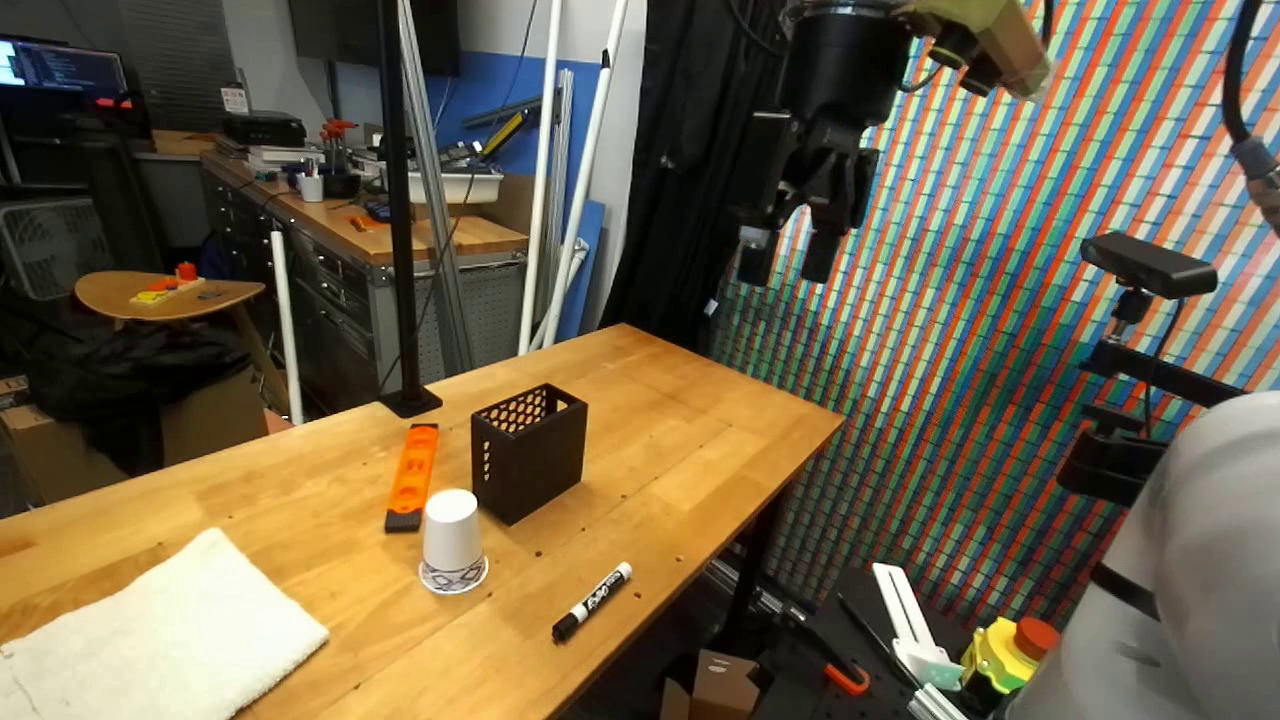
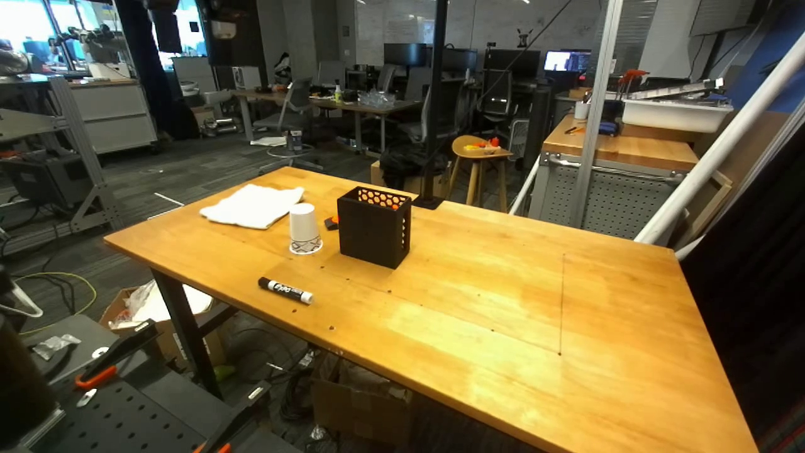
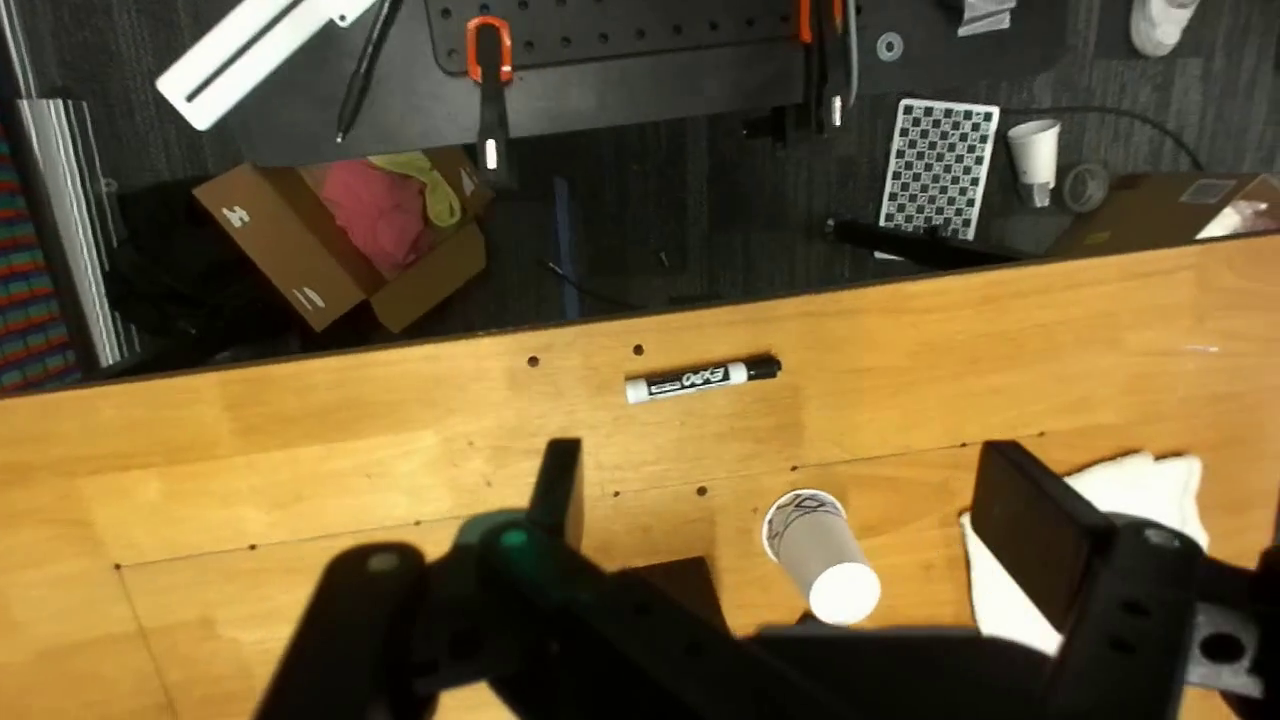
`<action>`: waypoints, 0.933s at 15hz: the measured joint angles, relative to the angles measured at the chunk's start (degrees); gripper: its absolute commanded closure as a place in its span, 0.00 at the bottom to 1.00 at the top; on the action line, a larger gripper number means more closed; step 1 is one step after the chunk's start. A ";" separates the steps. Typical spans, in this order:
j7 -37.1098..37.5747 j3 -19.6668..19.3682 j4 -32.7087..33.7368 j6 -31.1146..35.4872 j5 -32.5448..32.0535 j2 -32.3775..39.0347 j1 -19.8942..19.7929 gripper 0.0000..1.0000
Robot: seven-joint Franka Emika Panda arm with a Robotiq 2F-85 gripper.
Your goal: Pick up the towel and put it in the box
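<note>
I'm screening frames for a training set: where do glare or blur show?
In an exterior view, the window is washed out, the towel nearly so, and the tabletop shows pale glare; in the wrist view, near parts of the gripper look soft, while the marker is sharp enough to read.

On your wooden table (image 1: pixel 690 420) the white towel (image 2: pixel 255 206) lies spread toward one end, an upside-down paper cup (image 1: pixel 452 535) between it and the open-topped black box (image 1: pixel 530 462). You also have an orange bar (image 1: pixel 413 470) near the box, an Expo marker (image 1: pixel 592 602) near one long edge, a black post (image 1: pixel 400 210) at the other.
</note>
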 measured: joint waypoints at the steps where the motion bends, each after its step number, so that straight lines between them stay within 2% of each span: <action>1: 1.00 1.87 0.18 0.46 1.09 0.67 1.33 0.00; 5: 3.57 8.60 2.11 3.71 3.83 5.44 6.47 0.00; 8: 3.77 12.36 5.26 7.15 4.08 11.59 9.68 0.00; 14: 0.82 15.34 14.81 16.34 2.96 27.64 13.39 0.00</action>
